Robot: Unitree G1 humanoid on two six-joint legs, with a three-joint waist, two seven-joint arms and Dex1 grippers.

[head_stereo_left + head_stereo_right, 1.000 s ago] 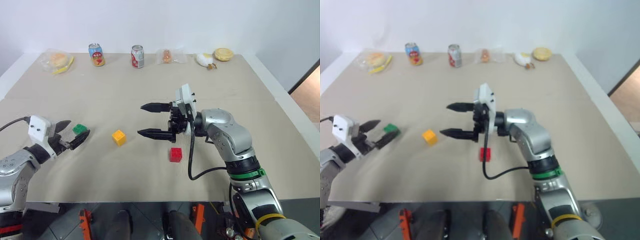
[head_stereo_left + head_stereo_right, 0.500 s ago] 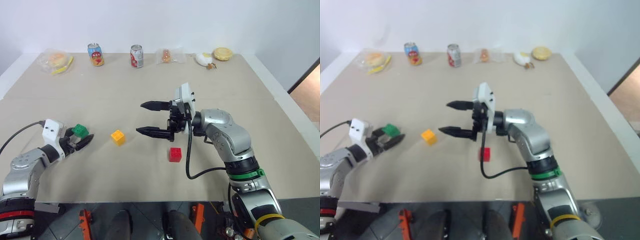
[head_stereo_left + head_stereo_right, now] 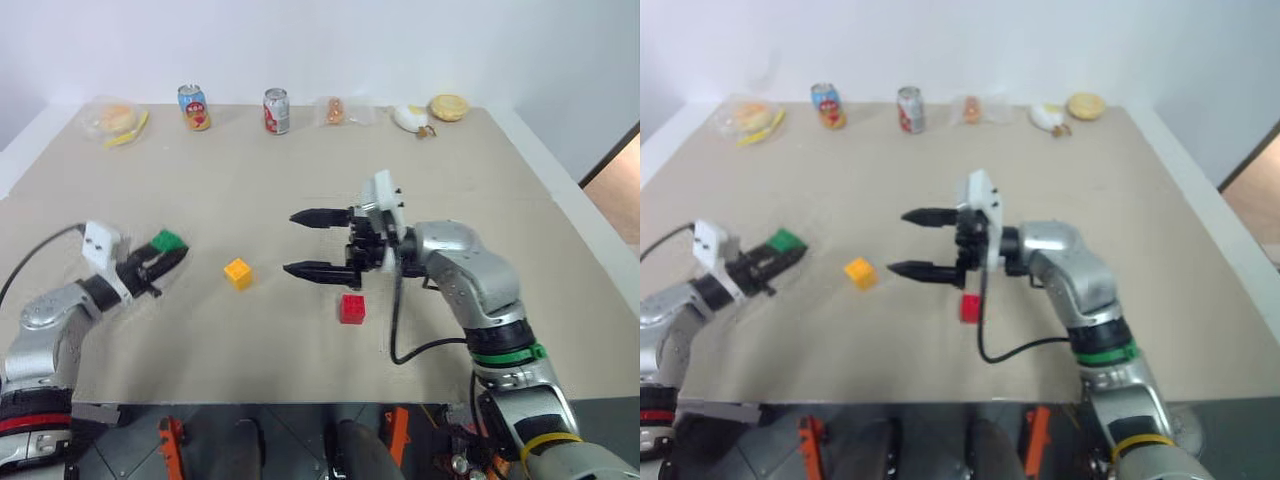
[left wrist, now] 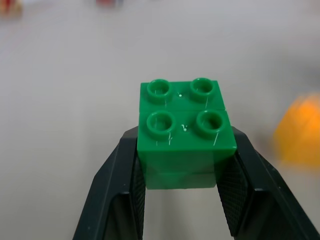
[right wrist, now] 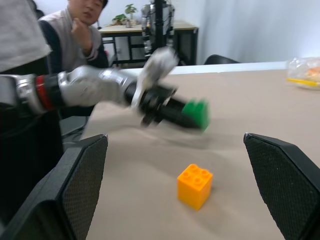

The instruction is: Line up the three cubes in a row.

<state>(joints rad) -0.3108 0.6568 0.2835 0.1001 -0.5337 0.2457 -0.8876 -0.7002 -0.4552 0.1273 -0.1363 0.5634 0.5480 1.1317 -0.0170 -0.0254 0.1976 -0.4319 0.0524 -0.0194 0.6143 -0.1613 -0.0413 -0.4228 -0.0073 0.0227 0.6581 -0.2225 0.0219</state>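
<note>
Green cube [image 4: 185, 135] in left gripper [image 4: 182, 172].

Two drink cans [image 3: 194, 107] and bagged foods [image 3: 117, 121] line the table's [image 3: 300, 160] far edge.

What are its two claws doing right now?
Left gripper: shut on the green cube.
Right gripper: open, holding nothing.

Left gripper [image 4: 182, 200] covers the green cube's [image 4: 182, 132] lower sides; yellow cube [image 4: 299, 131] blurred, cut off; bagged items [image 3: 118, 120] along the desk's far edge indistinct.
</note>
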